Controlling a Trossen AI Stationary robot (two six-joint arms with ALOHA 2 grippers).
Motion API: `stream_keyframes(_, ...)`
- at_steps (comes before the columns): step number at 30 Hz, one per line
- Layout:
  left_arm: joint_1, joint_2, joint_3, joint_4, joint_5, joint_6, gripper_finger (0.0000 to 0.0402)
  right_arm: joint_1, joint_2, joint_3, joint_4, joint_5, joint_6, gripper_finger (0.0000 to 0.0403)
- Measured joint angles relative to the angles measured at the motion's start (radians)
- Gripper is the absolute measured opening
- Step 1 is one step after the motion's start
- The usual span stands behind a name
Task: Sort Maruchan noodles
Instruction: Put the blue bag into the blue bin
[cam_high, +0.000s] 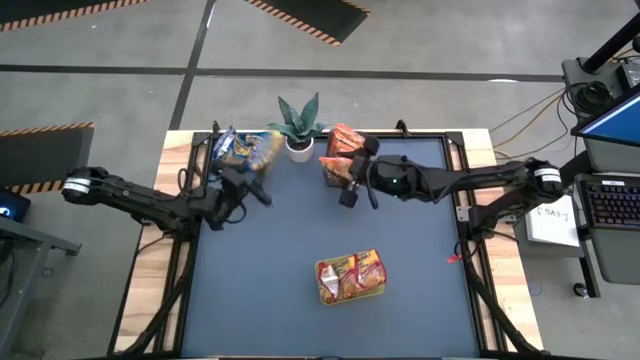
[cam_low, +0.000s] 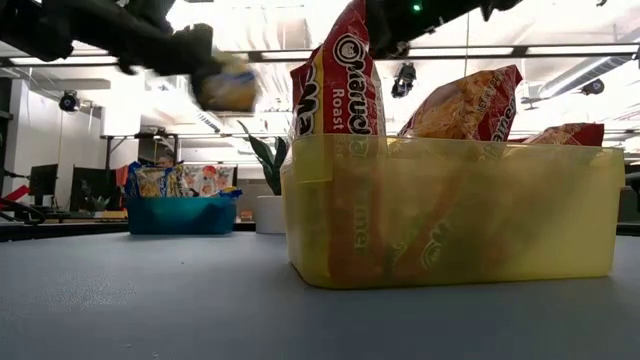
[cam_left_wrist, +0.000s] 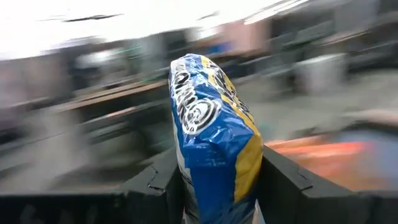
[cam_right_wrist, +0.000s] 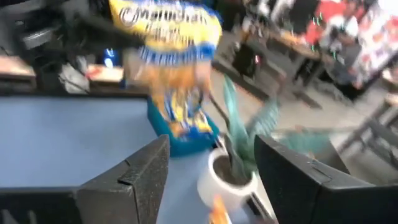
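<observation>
Two arms over the blue table (cam_high: 300, 240)
Left gripper (cam_left_wrist: 217, 186) squeezes a yellow-and-blue noodle packet (cam_left_wrist: 211, 137) near the blue bin (cam_low: 181, 214) — right gripper (cam_right_wrist: 211, 180) hangs open, holding nothing.

Plant (cam_high: 299, 125) at table's (cam_high: 300, 240) back edge – one bin (cam_high: 240, 150) left, another (cam_high: 343, 155) right; third bin (cam_high: 351, 277) w/ packets nr front.

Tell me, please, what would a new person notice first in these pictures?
Probably the yellow-and-blue noodle packet clamped in the left gripper, held above the table near the blue bin at the far left. Next, the yellow-green bin close to the low camera, with red packets standing up in it. The right gripper hangs open near the potted plant.
</observation>
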Motion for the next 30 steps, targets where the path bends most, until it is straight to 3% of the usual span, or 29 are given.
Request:
stream_keyframes(3,0.024,0.000,0.000,0.000,-0.293,0.070,0.0134,-0.011,-0.025,0.000,-0.091,0.004,0.040,0.0228)
stream_keyframes(6,0.073,0.000,0.000,0.001,-0.374,0.070,0.0134,-0.015,-0.031,-0.003,-0.131,0.005,0.066,0.0228)
stream_keyframes(9,0.117,0.002,0.000,0.000,-0.320,0.043,0.0133,-0.015,-0.027,-0.014,-0.143,0.004,0.059,0.0227)
stream_keyframes(14,0.216,0.001,0.000,-0.003,-0.312,0.048,0.0133,-0.016,-0.030,-0.030,-0.193,0.005,0.056,0.0226)
stream_keyframes(17,0.262,0.001,0.000,-0.010,-0.234,0.003,0.0133,-0.021,-0.037,-0.042,-0.188,0.005,0.036,0.0226)
stream_keyframes(25,0.430,0.003,0.000,-0.263,0.063,-0.358,0.0133,-0.085,-0.042,-0.060,-0.177,0.005,-0.017,0.0226)
stream_keyframes(30,0.471,0.003,0.000,-0.483,0.080,-0.574,0.0133,-0.155,-0.045,-0.061,-0.175,0.005,-0.045,0.0226)
